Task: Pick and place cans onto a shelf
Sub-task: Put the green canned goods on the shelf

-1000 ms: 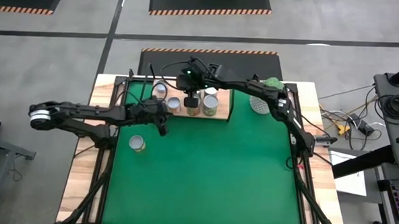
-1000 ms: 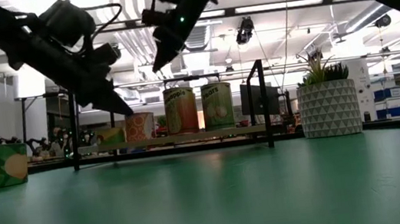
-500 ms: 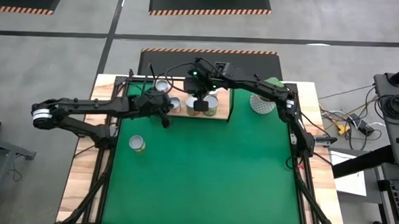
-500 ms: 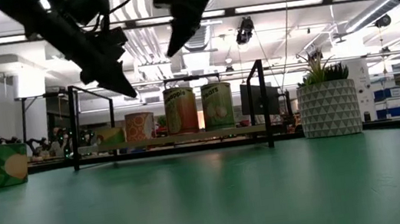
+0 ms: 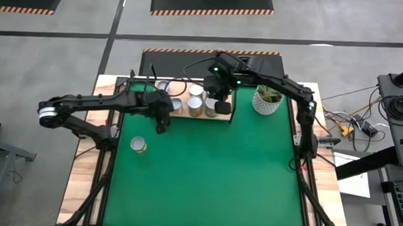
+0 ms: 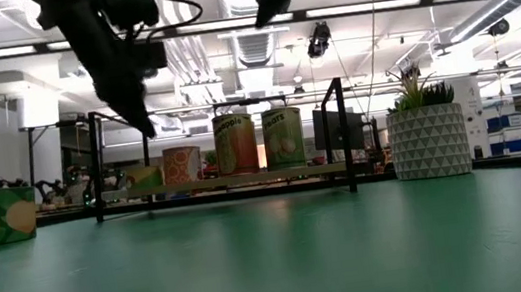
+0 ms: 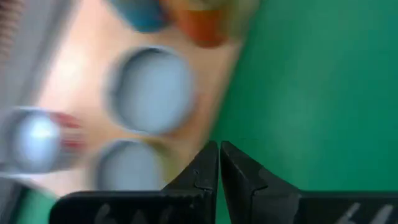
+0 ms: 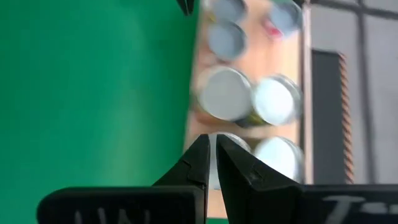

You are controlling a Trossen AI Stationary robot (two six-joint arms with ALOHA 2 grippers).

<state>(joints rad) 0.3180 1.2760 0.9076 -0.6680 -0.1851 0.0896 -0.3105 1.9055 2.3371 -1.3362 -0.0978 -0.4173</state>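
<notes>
Flanking shelf (image 5: 188,116): potted plant (image 5: 265,100), lone can (image 5: 139,146).

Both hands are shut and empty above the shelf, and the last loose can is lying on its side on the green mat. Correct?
Not quite. The loose can stands upright on the green mat; the high view shows its round top. The left hand and right hand are shut and empty by the shelf.

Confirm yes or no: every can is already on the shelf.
No: one can stands alone on the green mat, apart from the shelf.
</notes>
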